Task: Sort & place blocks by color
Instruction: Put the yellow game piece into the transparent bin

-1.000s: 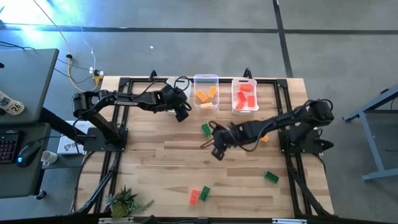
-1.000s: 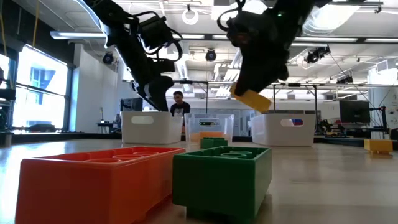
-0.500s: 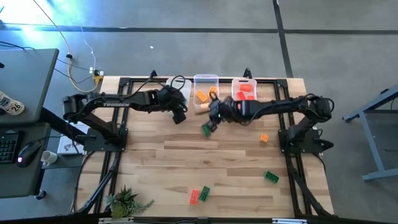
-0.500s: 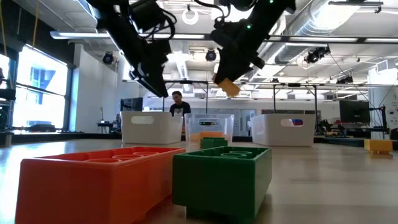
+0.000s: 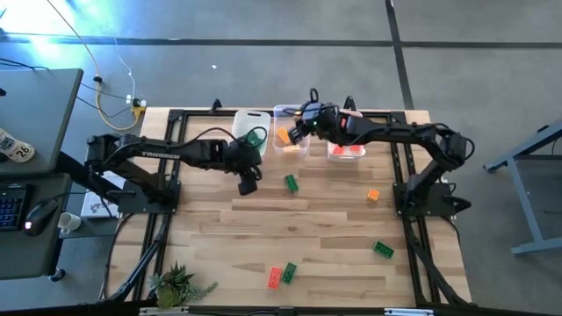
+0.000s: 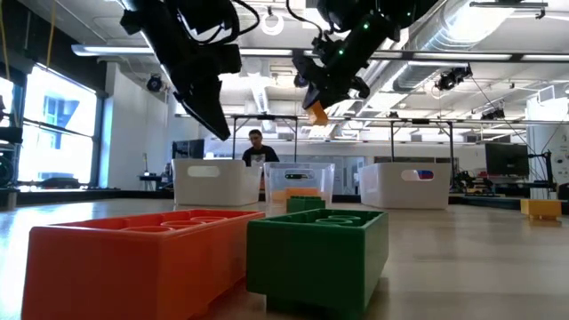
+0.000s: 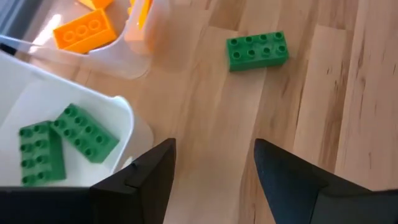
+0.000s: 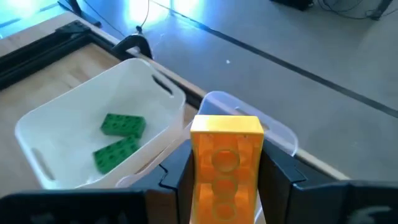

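An orange brick (image 8: 225, 163) is being pinched by the right gripper (image 8: 227, 177), seemingly above the middle bin (image 5: 291, 112); release is best delayed until centred. The left gripper (image 7: 214, 165) is being held spread, empty.

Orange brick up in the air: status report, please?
Right gripper shut on orange brick, above the middle bin. Left gripper open, empty, near a loose green brick. Nothing blocking.

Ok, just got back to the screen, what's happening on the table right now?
The right gripper holds an orange block above the middle bin, which already has orange blocks in it. The left gripper hangs open and empty over the table, near a loose green block. Two green blocks lie in the left bin. Several blocks remain scattered on the table.
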Motion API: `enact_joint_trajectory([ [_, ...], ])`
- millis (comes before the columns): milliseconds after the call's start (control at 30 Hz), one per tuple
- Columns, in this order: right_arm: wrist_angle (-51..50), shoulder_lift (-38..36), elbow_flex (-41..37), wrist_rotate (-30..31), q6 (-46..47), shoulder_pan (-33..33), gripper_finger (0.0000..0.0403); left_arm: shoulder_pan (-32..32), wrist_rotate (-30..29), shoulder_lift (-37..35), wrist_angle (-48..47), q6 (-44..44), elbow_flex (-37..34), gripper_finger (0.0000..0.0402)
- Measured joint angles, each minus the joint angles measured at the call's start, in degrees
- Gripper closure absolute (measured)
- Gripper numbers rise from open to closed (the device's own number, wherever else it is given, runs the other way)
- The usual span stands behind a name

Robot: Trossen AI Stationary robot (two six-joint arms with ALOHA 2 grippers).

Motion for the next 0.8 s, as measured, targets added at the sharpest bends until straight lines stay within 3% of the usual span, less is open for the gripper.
enact_joint_trajectory([
  [400,1.8,0.0,0.0,-9.1,-7.2,-5.9,0.0287,2.1,-2.9,8.9,8.4,-2.8,0.0,0.0195],
  [800,1.7,0.1,0.0,-10.1,-8.7,-6.6,0.0288,5.8,-7.8,14.0,13.5,-4.7,0.0,0.0195],
])
